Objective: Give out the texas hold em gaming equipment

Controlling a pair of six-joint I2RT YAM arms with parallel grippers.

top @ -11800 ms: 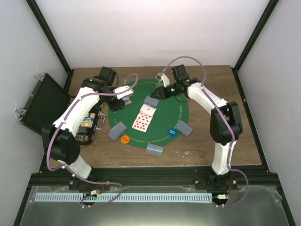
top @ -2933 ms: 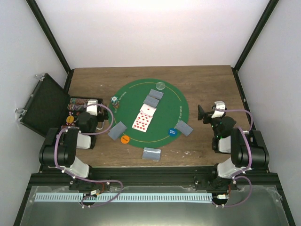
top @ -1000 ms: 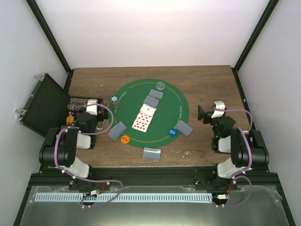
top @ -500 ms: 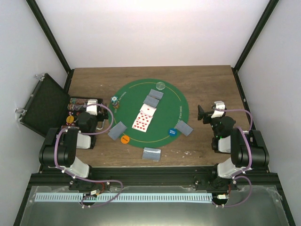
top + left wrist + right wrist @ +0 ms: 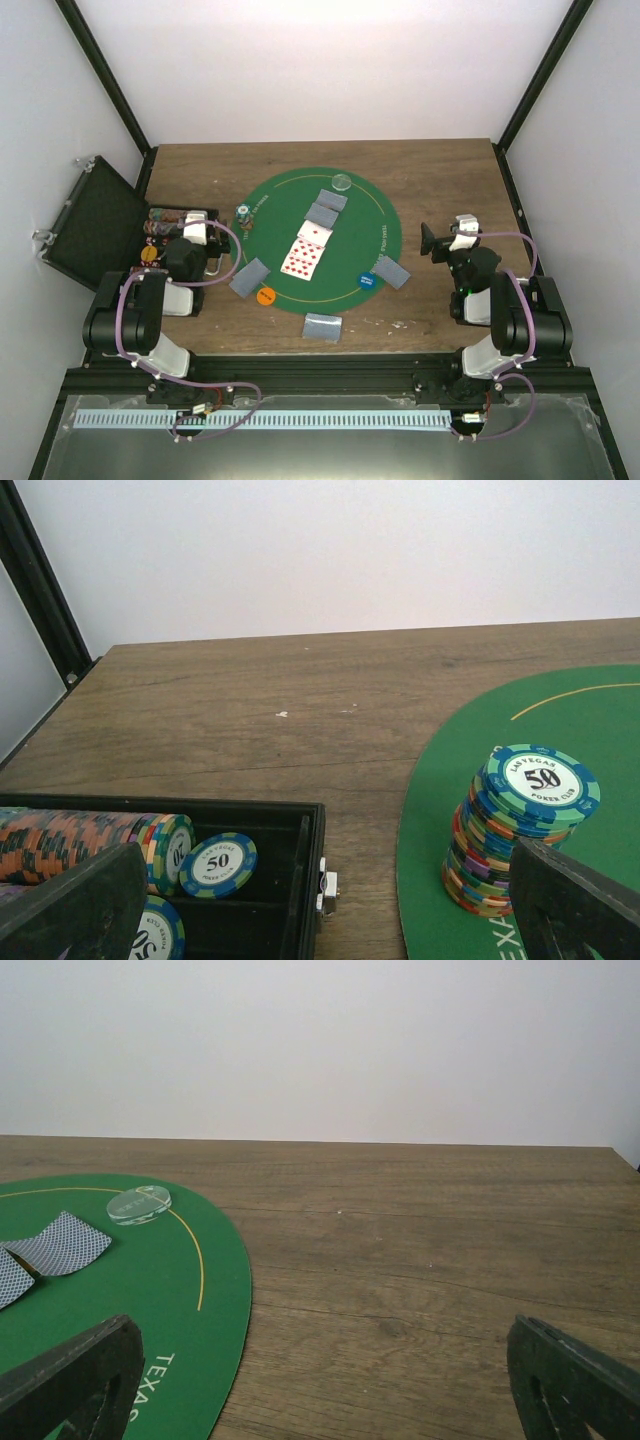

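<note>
Face-up red-pipped cards (image 5: 307, 252) lie at the middle of the green mat (image 5: 372, 215). Grey-blue-backed cards lie around them: at the far side (image 5: 327, 207), left (image 5: 250, 277), right (image 5: 392, 271) and near edge (image 5: 323, 325). An orange disc (image 5: 265, 296), a blue disc (image 5: 367, 281) and a clear disc (image 5: 343, 182) rest on the mat. My left gripper (image 5: 197, 226) hangs open over the black case, its jaws empty (image 5: 320, 880). Off the mat's right edge my right gripper (image 5: 446, 237) is open and empty (image 5: 320, 1360); its view shows the clear disc (image 5: 139, 1204) and card backs (image 5: 65, 1243).
A stack of poker chips (image 5: 243, 212) (image 5: 525, 830) stands on the mat's left edge. The open black case (image 5: 300, 880) holds rows of chips (image 5: 218, 864); its lid (image 5: 90, 225) leans out to the left. Both arms are folded back near their bases.
</note>
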